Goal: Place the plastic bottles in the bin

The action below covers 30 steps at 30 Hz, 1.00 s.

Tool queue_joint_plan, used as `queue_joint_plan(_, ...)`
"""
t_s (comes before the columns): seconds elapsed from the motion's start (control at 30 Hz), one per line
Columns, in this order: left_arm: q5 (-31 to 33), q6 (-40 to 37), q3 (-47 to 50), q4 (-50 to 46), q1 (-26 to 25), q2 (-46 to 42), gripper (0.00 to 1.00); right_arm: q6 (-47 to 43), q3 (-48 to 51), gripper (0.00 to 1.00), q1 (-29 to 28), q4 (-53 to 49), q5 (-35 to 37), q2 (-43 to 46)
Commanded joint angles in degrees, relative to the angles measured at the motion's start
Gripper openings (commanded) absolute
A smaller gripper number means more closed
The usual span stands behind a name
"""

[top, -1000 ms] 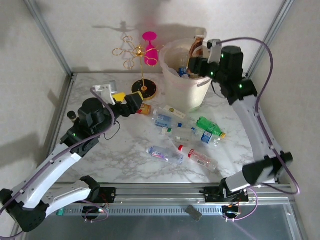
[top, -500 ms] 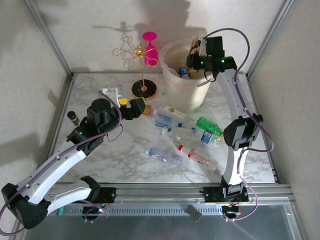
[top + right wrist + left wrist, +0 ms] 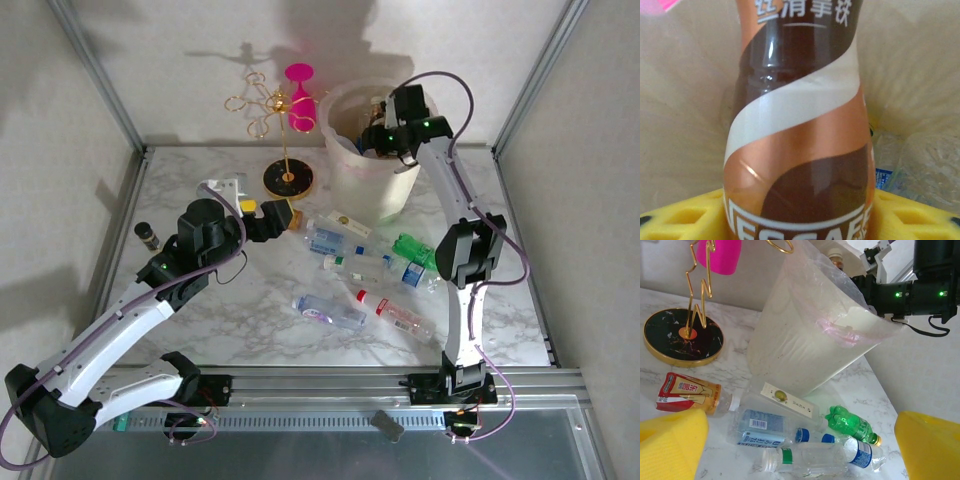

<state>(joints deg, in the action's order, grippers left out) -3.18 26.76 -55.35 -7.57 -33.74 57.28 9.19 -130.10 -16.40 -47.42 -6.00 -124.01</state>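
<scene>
Plastic bottles (image 3: pixel 352 265) lie scattered on the marble table (image 3: pixel 200 330), in front of the bin (image 3: pixel 805 355) and between the two arms. All of these are on their sides.

The left wrist view shows, near the bin's base:
- a red-labelled bottle (image 3: pixel 687 392);
- a clear bottle with a blue label (image 3: pixel 762 427);
- a bottle with a cream label (image 3: pixel 790 400), touching the bin wall;
- a green bottle (image 3: pixel 852 425);
- a clear bottle with a green neck ring (image 3: pixel 805 460).

Two more bottles lie nearer the arm bases, one blue-labelled (image 3: pixel 330 310) and one red-capped (image 3: pixel 395 313).

The bin stands upright at the far side of the table, its thin liner folded over the rim. Crumpled clear bottles (image 3: pixel 905 165) rest inside at the bottom.

Right gripper (image 3: pixel 382 134) is over the bin's mouth. A brown Nescafé bottle (image 3: pixel 797 125) stands between its yellow fingers (image 3: pixel 680 217), within the bin walls. Whether the jaws clamp it or merely flank it cannot be told.

Left gripper (image 3: pixel 282 216) hovers high over the red-labelled bottle. Its jaws are wide apart and hold nothing.

A gold wire stand (image 3: pixel 270 110) carrying a pink glass (image 3: pixel 300 95) stands left of the bin. A small dark vial (image 3: pixel 147 234) stands at the table's left edge.
</scene>
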Motion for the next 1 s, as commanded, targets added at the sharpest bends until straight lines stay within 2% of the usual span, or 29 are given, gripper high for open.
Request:
queue_joint_plan(0.0,0.5,-0.3,0.4,1.1,-0.4,-0.4,0.96,-0.8,-1.9,0.67,-0.6,-0.3,0.8,0.2)
queue_joint_plan(0.27,2.4,-0.1,0.1,0.5,-0.4,-0.6,0.97,-0.7,-1.9,0.76,-0.7,0.1,3.7,3.7)
queue_joint_plan(0.5,6.8,2.1,-1.2,-1.6,-0.4,-2.6,1.00,-0.2,-0.8,0.82,-2.1,2.2,7.7,11.9)
queue_joint_plan(0.8,2.4,6.9,0.4,-3.9,-0.4,-6.4,1.00,-1.5,15.3,0.82,-5.4,7.5,10.9,28.8)
queue_joint_plan(0.9,2.9,9.3,3.6,-5.3,-0.4,-8.2,1.00,-1.5,23.7,0.81,-8.2,9.5,10.9,35.4)
queue_joint_plan(0.97,5.1,11.8,6.5,-6.4,-0.4,-9.3,1.00,-0.7,32.6,0.80,-10.3,13.3,8.8,41.9)
